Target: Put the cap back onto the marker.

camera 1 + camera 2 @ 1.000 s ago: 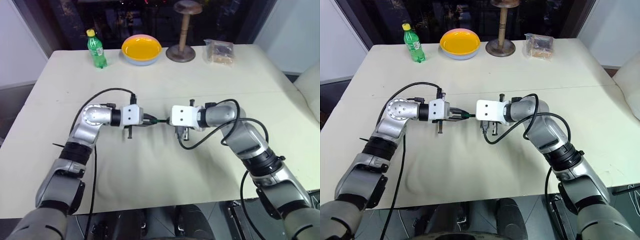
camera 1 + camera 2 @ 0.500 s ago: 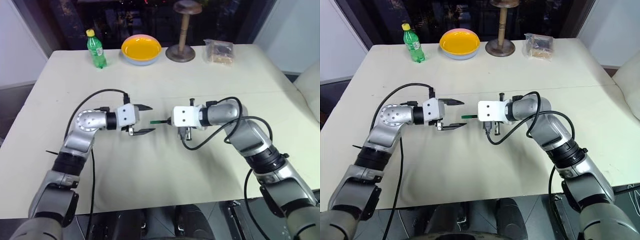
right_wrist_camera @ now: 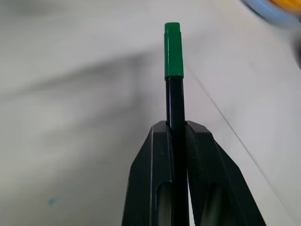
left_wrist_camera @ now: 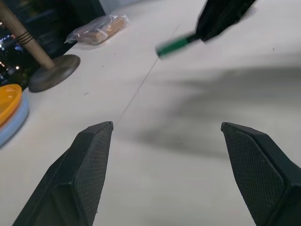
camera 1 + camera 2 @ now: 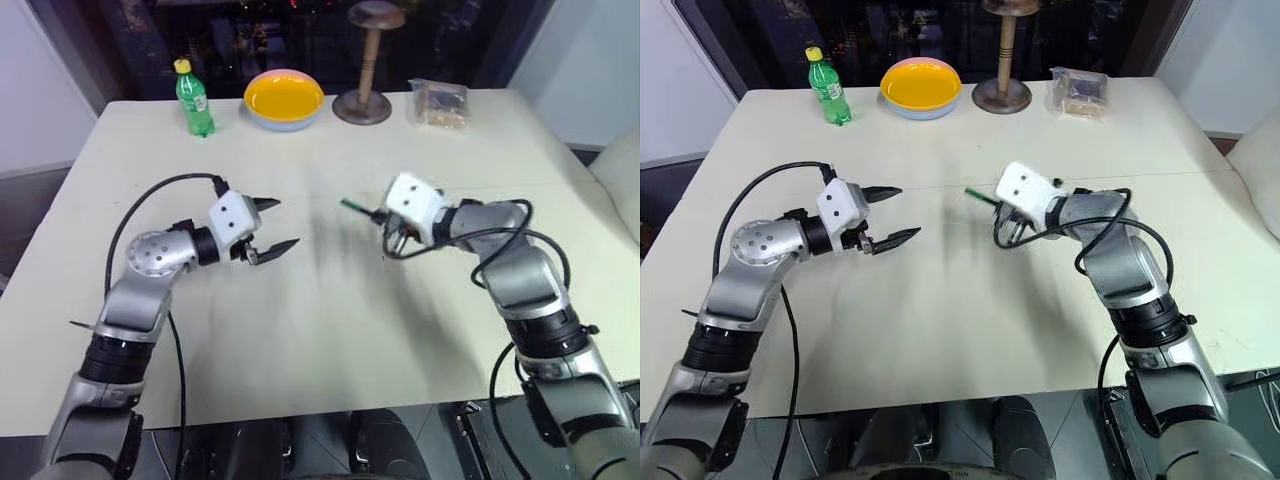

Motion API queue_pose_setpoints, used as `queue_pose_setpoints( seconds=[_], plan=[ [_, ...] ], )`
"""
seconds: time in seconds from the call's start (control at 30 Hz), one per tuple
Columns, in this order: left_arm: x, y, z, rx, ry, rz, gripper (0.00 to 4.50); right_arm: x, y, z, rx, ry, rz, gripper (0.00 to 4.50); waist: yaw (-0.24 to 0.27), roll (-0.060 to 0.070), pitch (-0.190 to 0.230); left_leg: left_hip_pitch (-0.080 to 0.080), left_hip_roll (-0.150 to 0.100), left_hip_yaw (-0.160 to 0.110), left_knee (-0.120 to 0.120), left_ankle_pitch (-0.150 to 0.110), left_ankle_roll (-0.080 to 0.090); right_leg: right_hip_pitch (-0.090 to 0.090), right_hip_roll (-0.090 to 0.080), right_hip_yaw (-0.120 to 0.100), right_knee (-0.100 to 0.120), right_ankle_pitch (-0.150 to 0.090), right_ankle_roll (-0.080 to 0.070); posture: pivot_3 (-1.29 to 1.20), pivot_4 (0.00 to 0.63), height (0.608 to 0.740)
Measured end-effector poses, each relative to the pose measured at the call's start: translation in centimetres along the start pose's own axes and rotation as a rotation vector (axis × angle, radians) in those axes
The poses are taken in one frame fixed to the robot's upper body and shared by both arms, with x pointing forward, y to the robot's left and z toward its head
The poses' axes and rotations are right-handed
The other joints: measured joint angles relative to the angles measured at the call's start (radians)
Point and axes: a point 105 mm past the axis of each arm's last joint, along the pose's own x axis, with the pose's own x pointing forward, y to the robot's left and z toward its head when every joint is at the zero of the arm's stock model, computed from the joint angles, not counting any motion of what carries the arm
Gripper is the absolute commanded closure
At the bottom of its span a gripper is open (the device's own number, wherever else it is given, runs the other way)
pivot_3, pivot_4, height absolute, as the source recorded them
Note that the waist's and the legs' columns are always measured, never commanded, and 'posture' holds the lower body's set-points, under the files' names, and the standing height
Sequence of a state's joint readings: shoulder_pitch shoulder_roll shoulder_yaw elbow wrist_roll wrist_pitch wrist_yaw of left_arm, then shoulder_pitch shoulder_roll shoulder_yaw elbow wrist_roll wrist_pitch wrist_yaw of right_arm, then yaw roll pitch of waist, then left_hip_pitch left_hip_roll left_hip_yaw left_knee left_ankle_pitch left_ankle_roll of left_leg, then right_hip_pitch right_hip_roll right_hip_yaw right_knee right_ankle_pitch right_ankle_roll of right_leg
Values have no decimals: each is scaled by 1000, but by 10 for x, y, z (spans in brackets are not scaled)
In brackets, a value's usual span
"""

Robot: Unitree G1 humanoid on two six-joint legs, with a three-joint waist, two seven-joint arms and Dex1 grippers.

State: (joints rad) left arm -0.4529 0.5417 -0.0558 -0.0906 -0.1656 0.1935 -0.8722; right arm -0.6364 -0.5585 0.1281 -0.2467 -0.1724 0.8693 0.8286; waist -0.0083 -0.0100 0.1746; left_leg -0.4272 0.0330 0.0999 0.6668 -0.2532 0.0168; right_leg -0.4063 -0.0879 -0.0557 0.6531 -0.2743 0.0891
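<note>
One bowl [image 5: 284, 98] yellow inside; right hand [image 3: 175, 129] pinching marker [image 3: 175, 101], cap [image 3: 172, 49] on; left hand [image 4: 164, 136] spread.

Silver-grey metal arms, black joint bands, loose black cables. White box wrists. Left hand [image 5: 270, 226], right hand [image 3: 175, 129]: black pointed textured fingers.
</note>
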Motion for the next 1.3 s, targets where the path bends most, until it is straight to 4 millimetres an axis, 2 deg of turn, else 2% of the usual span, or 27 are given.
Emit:
queue_pose_setpoints(
  seconds=[0.13, 0.3, 0.47, 0.63, 0.8, 0.97, 1.13, 1.3],
  plan=[
    [3, -7, 2, -45, -27, -13, 652, -17, -13, -23, 165, 100, -122, 4500, -1, 0, 0, 0, 0, 0, 0, 0, 0, 0, 0, 0, 0, 0, 0, 0, 150, 740],
    [4, -13, 14, -130, -108, -70, 652, -44, -21, -64, 295, 250, -213, 4500, -3, 0, 0, 0, 0, 0, 0, 0, 1, 0, 0, 0, 0, 0, 0, 0, 150, 740],
    [1, -8, 47, -177, -225, -138, 652, -60, -35, -83, 367, 301, -296, 4500, -7, 0, 0, 0, 0, -1, -1, 0, 1, 0, 1, 0, 0, 0, 0, 0, 150, 740],
    [-9, -8, 58, -238, -234, -185, 652, -66, -48, -108, 401, 360, -343, 4500, -5, 0, 0, 0, 0, -1, -1, 0, 1, 0, 1, 0, -1, 0, 0, 0, 150, 740],
    [-20, -18, 68, -262, -201, -279, 652, -64, -58, -135, 422, 412, -378, 4500, -3, 0, 0, 0, 0, -1, -1, 0, 0, 0, 1, 0, -1, 0, 0, 0, 150, 740],
    [-22, -24, 71, -273, -190, -296, 652, -65, -67, -159, 433, 453, -402, 4500, -5, 0, 0, 0, 0, 0, -1, 0, 0, 0, 1, 1, -1, 0, 0, 0, 150, 740],
    [-24, -23, 73, -272, -178, -271, 652, -69, -73, -175, 437, 476, -412, 4500, -5, 0, 0, 0, 0, 0, -1, 1, -1, 1, 1, 1, -2, 0, 0, 0, 150, 740],
    [-25, -19, 74, -267, -181, -233, 652, -68, -77, -179, 434, 465, -415, 4500, -4, 0, 0, 1, 0, 0, 0, 1, -2, 1, 1, 1, -2, 0, 0, 0, 150, 740]
  ],
)
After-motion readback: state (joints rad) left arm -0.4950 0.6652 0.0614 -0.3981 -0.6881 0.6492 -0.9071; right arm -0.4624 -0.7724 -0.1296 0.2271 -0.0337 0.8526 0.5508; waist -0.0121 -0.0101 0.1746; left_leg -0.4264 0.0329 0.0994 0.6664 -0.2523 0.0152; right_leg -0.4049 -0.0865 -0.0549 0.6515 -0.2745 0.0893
